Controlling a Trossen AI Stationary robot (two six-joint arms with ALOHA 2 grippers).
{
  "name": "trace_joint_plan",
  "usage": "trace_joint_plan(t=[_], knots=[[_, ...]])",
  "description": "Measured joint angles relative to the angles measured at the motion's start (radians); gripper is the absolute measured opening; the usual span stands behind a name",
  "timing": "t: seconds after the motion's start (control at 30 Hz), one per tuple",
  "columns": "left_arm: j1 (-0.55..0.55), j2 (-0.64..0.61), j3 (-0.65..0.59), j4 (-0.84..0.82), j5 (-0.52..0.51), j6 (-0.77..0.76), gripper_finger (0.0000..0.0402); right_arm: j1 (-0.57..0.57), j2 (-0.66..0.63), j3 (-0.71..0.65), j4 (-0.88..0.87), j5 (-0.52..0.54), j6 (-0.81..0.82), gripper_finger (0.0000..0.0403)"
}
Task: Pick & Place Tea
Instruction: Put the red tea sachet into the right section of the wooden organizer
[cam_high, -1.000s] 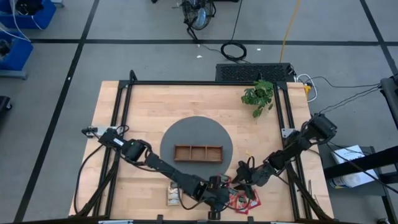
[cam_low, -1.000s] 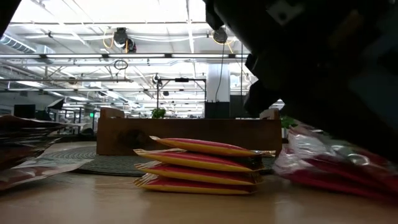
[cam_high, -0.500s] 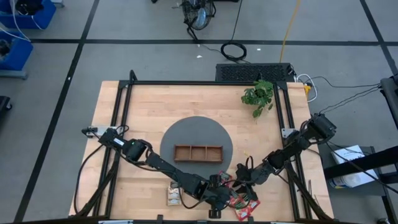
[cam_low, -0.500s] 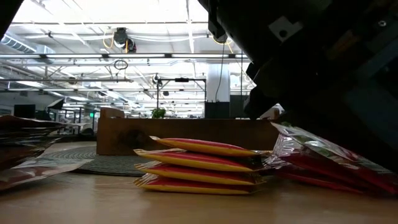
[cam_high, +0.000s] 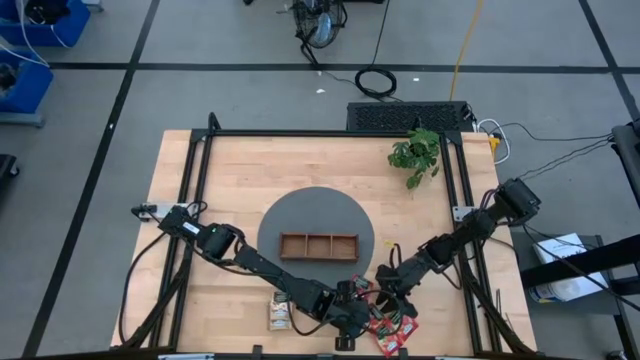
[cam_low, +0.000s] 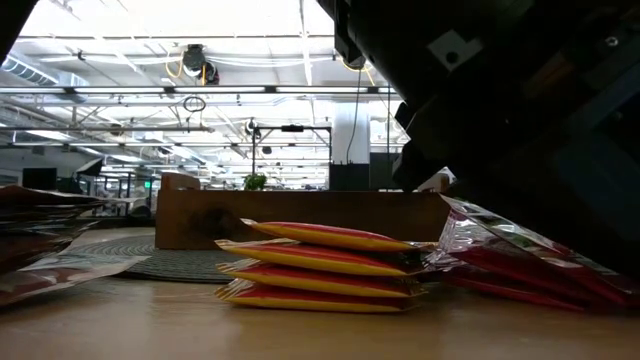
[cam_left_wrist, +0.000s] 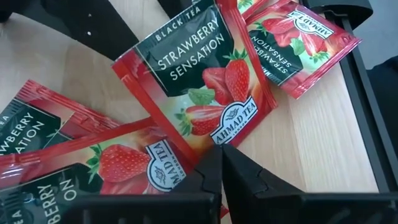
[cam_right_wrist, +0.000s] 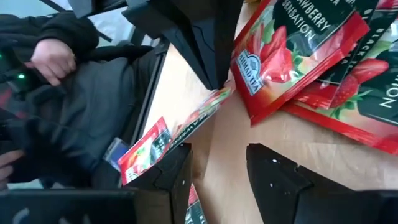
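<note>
Several red strawberry tea sachets (cam_high: 392, 326) lie overlapping near the table's near edge. My left gripper (cam_high: 352, 311) is shut on one of them (cam_left_wrist: 199, 81). Just right of it, my right gripper (cam_high: 391, 297) stands open over the table by the same pile, with bare wood between its fingers (cam_right_wrist: 217, 180). A small stack of red and orange sachets (cam_low: 320, 266) rests flat on the table in the low view. Beige sachets (cam_high: 280, 316) lie left of my left gripper. The brown wooden tray (cam_high: 318, 245) sits on a round grey mat (cam_high: 300, 205). My left gripper pinches the red sachet's edge beside the printed logo (cam_left_wrist: 227, 129) between its two fingers, near a corner. The fingers (cam_right_wrist: 208, 50) come slanting down from the table's left. The sachet sits tilted, its held edge raised and its far part resting on other red sachets.
A potted plant (cam_high: 415, 155) stands at the far right of the table. A black frame rail (cam_high: 460, 200) runs along the right side. In the right wrist view, a person in dark clothes (cam_right_wrist: 68, 106) sits just past the near edge.
My right gripper has turned at the wrist and shifted a little beside the red sachets, staying open. In the low view the red sachet on the right has come up tilted. My left gripper has kept still, shut on its sachet.
</note>
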Motion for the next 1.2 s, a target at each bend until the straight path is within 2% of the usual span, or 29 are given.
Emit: trace_joint_plan(t=[0.1,0.33,0.47,0.57,0.7,0.87,1.07,1.2], knots=[[0.000,0.000,0.000,0.000,0.000,0.003,0.0004,-0.007,-0.001,0.000,-0.001,-0.043,0.013,0.0141],[0.000,0.000,0.000,-0.001,-0.023,0.003,0.0016,-0.015,-0.001,0.000,0.023,-0.125,0.021,0.0141],[0.000,0.000,0.000,-0.002,-0.024,0.005,0.0004,-0.021,-0.004,0.000,0.035,-0.153,0.018,0.0141],[0.000,0.000,0.000,-0.002,-0.025,0.005,0.0011,-0.020,-0.004,0.000,0.035,-0.149,0.031,0.0141],[0.000,0.000,0.000,-0.002,-0.026,0.010,0.0019,-0.019,-0.006,0.001,0.002,-0.085,0.074,0.0141],[0.000,0.000,-0.001,-0.002,-0.051,0.009,0.0005,-0.001,-0.009,0.003,-0.044,0.013,0.129,0.0141],[0.000,0.000,-0.001,0.000,-0.067,0.009,0.0019,0.030,-0.008,0.003,-0.049,0.068,0.156,0.0141],[0.000,0.000,-0.001,0.005,-0.078,0.009,0.0008,0.051,-0.008,0.003,-0.064,0.097,0.160,0.0141]])
